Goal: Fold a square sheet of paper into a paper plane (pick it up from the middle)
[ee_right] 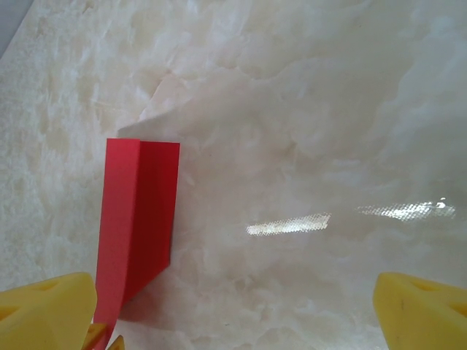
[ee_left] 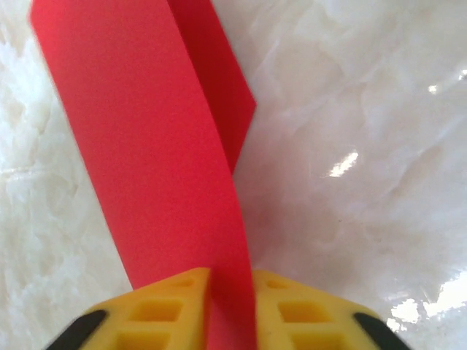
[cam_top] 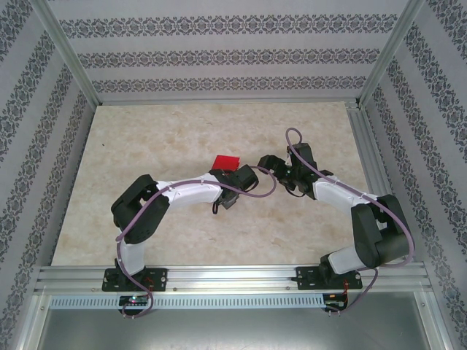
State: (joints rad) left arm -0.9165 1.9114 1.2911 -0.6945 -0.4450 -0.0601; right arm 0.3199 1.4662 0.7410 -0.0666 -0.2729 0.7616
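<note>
The red square sheet of paper (cam_top: 225,162) is mid-table, between the jaws of my left gripper (cam_top: 238,175). In the left wrist view the sheet (ee_left: 146,146) is bent into two flaps, and a pinched ridge of it runs down between the yellow fingers (ee_left: 168,313). My left gripper (ee_left: 232,295) is closing on that ridge. My right gripper (cam_top: 271,165) hovers just right of the paper. In the right wrist view its jaws stand wide apart, the gripper (ee_right: 237,310) holds nothing, and the folded sheet (ee_right: 139,211) is off to its left.
The marble-patterned table top (cam_top: 182,138) extends around both arms. Aluminium frame posts and patterned walls (cam_top: 219,58) enclose the back and sides. A metal rail (cam_top: 233,277) carrying the arm bases runs along the near edge.
</note>
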